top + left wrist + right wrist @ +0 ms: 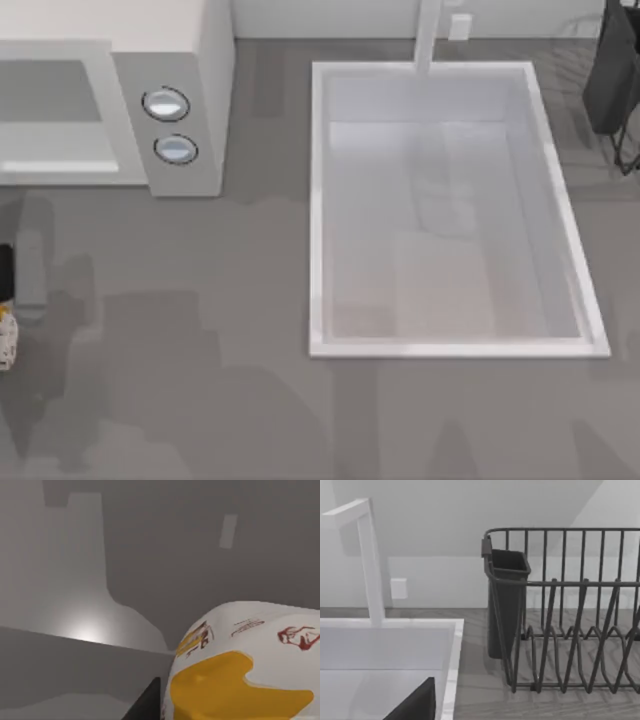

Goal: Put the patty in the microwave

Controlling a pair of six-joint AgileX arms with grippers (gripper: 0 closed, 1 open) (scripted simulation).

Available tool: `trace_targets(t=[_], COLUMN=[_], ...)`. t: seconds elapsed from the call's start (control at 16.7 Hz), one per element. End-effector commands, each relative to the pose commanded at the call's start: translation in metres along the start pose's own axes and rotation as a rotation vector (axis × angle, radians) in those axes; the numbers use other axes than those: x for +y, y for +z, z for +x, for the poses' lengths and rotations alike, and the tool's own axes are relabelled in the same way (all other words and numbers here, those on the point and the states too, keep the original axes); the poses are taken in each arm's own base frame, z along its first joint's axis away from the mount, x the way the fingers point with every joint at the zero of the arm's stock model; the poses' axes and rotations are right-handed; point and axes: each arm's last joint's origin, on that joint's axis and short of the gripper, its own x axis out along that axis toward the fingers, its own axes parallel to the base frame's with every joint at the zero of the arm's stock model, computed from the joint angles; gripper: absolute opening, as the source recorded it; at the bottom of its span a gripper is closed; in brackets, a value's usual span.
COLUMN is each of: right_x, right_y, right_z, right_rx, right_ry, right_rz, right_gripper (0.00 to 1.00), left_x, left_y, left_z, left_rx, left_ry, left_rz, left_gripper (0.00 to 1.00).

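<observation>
Top view:
- microwave (170,110): far left of the table, grey cavity faces toward the near side, two knobs (166,104) on its side panel, nothing visible in the cavity.
- patty (6,338): sliver of white with an orange speck at the table's extreme left edge, well short of the microwave, near side of it.
- left gripper (5,275): dark bit at that same edge, just above the patty; finger state: cannot tell here.
- sink (318,200): white basin centre-right, not involved.
- right arm: not in view here.

Left wrist view:
- patty (250,670): close under the camera, white with a yellow patch and reddish marks, beside a dark finger (147,702). Looks carried, but grip contact isn't visible.
- orientation: flat, roundish, broad face toward the camera; no clear long axis.

Right wrist view:
- dish rack (565,615): wire rack with dark cup, beside sink rim (451,655) and faucet (370,560).
- right gripper: finger state: cannot tell.

Progress:
- done: patty seems picked up.
- left: carry to the cavity, place, let go.
</observation>
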Motion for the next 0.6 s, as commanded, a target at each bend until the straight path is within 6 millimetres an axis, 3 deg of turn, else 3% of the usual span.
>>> trace_targets(t=[0.42,0.6], right_x=[0.0,0.0], right_y=[0.0,0.0], right_z=[0.0,0.0], right_rx=[0.0,0.0], right_ry=[0.0,0.0], right_rz=[0.0,0.0], right_gripper=[1.0,1.0], left_x=[-0.003,-0.004], left_y=[0.001,0.001], left_z=[-0.076,-0.083], left_rx=[0.0,-0.001], left_ry=[-0.01,-0.002], left_rz=[0.005,0.003], left_gripper=[0.0,0.0])
